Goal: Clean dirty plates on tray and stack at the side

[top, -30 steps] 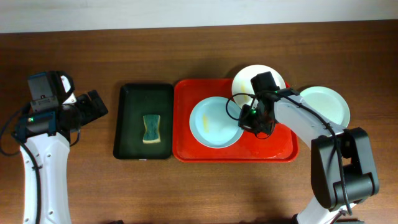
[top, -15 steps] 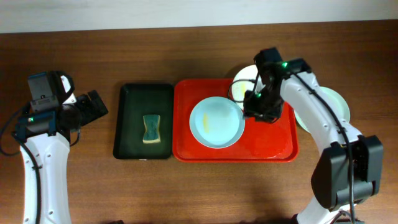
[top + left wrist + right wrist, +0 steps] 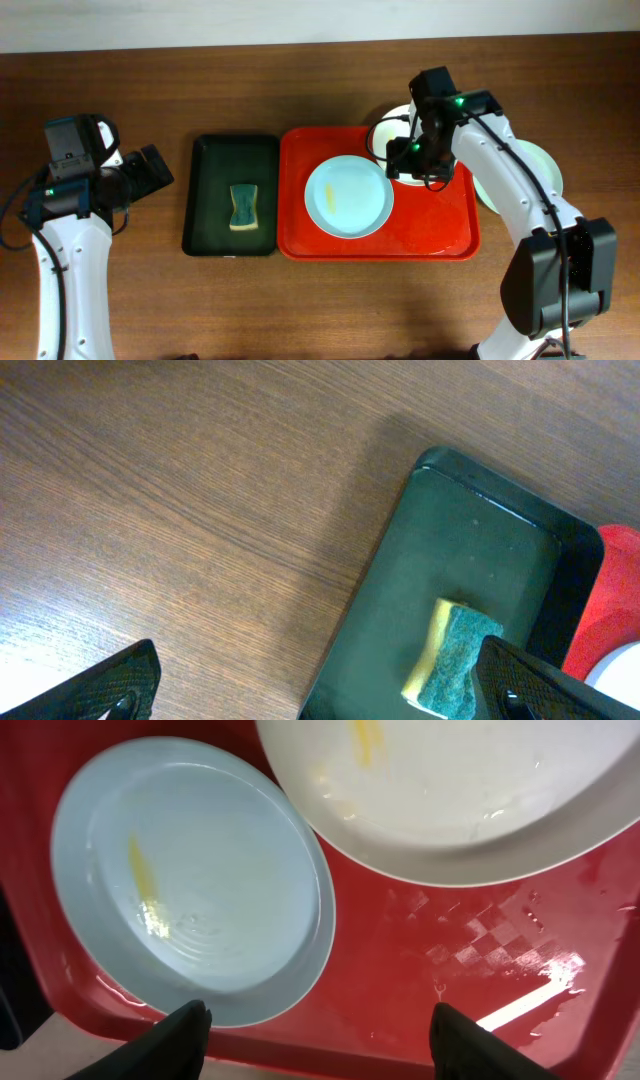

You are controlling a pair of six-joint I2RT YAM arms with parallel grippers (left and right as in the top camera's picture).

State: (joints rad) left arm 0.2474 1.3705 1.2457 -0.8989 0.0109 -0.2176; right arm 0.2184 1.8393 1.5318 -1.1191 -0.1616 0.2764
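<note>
Dark wood tabletop (image 3: 320, 300) runs wide under a pale wall strip. At far left the left fingers (image 3: 110, 685) are spread fully, holding nothing, over bare wood. Next comes the dark green tray (image 3: 205, 200), its sponge (image 3: 243, 207) lying flat. On the red tray (image 3: 430, 235) a mint plate (image 3: 190, 880) and a white plate (image 3: 450, 800) both show yellow smears, rims close together. The right fingers (image 3: 185, 1040) hang above them, parted and empty. A second mint plate (image 3: 538, 160) sits off the tray at right. Likely one done, two left. The near tabletop is free.
</note>
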